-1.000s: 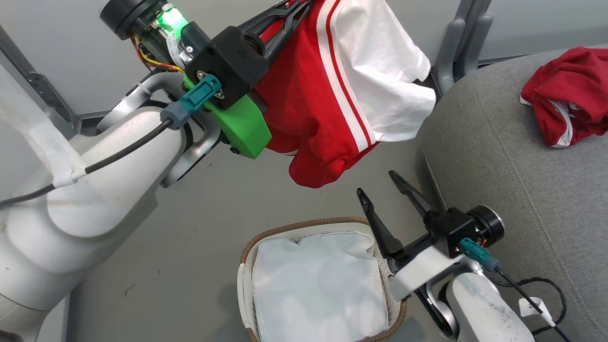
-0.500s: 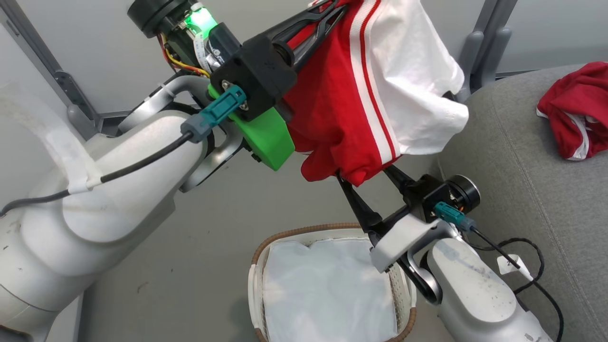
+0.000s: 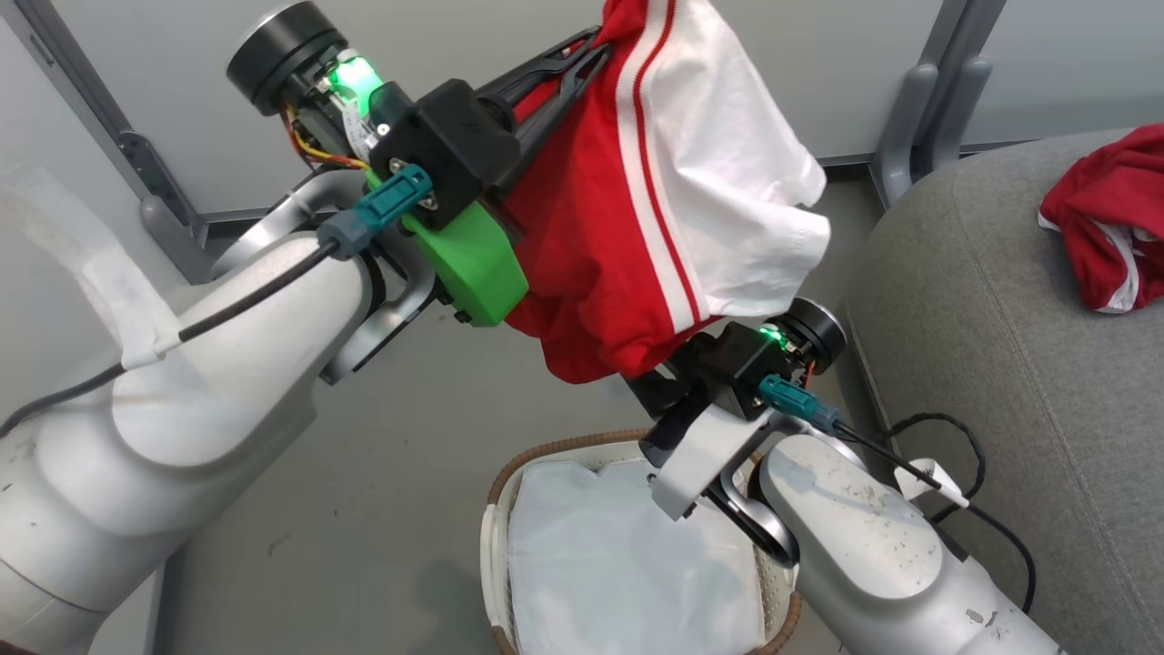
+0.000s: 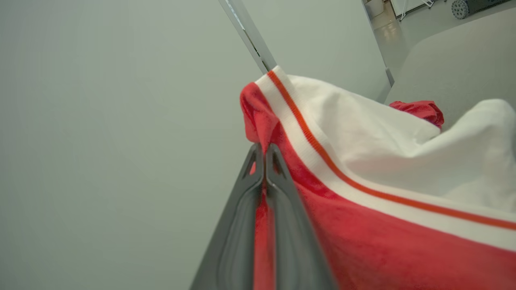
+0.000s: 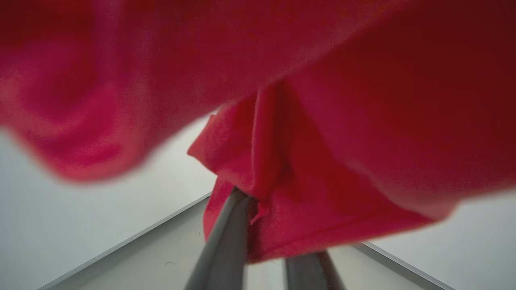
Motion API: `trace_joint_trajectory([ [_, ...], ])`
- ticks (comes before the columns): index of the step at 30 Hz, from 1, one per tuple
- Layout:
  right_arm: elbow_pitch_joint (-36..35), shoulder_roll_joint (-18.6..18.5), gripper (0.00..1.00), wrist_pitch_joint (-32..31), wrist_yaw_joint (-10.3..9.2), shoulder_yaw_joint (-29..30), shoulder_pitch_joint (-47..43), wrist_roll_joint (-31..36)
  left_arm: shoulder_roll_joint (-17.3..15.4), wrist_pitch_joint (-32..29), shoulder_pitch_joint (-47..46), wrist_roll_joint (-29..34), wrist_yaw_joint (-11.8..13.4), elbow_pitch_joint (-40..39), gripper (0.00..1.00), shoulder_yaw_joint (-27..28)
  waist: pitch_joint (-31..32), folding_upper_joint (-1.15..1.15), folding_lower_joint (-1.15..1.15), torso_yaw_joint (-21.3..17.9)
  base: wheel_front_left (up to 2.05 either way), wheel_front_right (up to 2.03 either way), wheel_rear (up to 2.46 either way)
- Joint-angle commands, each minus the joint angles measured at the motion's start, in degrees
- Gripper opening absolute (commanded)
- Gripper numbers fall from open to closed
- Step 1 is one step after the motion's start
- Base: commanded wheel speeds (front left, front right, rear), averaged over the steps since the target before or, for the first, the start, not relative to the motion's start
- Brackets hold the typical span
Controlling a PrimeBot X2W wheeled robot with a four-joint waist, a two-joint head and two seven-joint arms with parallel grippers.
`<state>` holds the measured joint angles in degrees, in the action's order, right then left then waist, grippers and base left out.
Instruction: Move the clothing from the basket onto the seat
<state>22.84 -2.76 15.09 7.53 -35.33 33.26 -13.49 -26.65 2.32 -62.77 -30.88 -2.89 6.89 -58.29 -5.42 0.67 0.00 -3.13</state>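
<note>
Two red garments in all. One hangs in the air, the other lies crumpled on the seat.

The hanging garment (image 3: 618,236), red with white stripes and a white panel, is pinched at its top corner by the left gripper (image 4: 264,151), whose fingers are pressed together on a fold of cloth. From there it droops down and a little to the robot's right, so its long axis runs from those fingers down to the low red hem. The right gripper (image 5: 264,225) comes up from below into that hem. Cloth drapes over its fingers, and they are closing on it.

The single grey seat (image 3: 1000,382) stands on the robot's right, apart from the hanging cloth, and the second garment (image 3: 1114,223) rests far across it. The right arm is the nearer one to it. I judge the coming move turns on that: the cloth has to travel rightward, over the seat's rounded edge.

One basket (image 3: 546,448) sits on the floor below the hem, with its white liner (image 3: 618,564) showing inside and its right side behind the right arm.
</note>
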Motion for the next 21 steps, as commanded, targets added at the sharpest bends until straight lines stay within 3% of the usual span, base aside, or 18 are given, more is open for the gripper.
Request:
trace_joint_trajectory([
  [1,-0.7,-0.2,0.00,0.1,-0.08,0.0,-0.9,0.6,-0.6,0.3,1.2,-0.5,0.6,0.9,0.00,0.3,-0.3,-0.67,0.00,-0.1,0.00,0.00,0.00],
  [9,-5.0,-0.2,0.00,0.1,-0.08,2.3,-2.7,1.6,-1.6,2.2,4.6,-3.1,1.4,6.7,0.02,1.2,-1.4,-0.67,0.00,-0.7,0.00,0.00,0.00],
  [10,-5.7,-0.2,0.00,0.1,-0.08,2.9,-3.0,1.7,-1.7,2.7,5.2,-3.4,1.5,7.5,0.33,1.3,-1.5,-0.67,0.00,-0.7,0.00,0.00,0.00],
  [11,-6.2,-0.2,0.00,0.1,-0.08,3.4,-3.2,1.8,-1.7,3.1,5.8,-3.6,1.6,8.0,0.47,1.3,-1.6,-0.67,0.00,-0.8,0.00,0.00,0.00],
  [12,-6.7,-0.2,0.00,0.1,-0.08,3.8,-3.5,2.0,-1.7,3.6,6.3,-3.8,1.6,8.5,0.89,1.3,-1.7,-0.67,0.00,-0.8,0.00,0.00,0.00],
  [13,-7.2,-0.2,0.00,0.1,-0.08,4.3,-3.7,2.1,-1.7,4.0,6.9,-4.1,1.7,9.0,1.00,1.4,-1.8,-0.67,0.00,-0.9,0.00,0.00,0.00],
  [21,-10.7,-0.2,0.00,0.1,-0.08,8.8,-5.0,4.2,0.0,9.1,13.4,-6.3,3.4,11.4,1.00,1.2,-2.7,-0.67,0.00,-0.8,0.00,0.00,0.00],
])
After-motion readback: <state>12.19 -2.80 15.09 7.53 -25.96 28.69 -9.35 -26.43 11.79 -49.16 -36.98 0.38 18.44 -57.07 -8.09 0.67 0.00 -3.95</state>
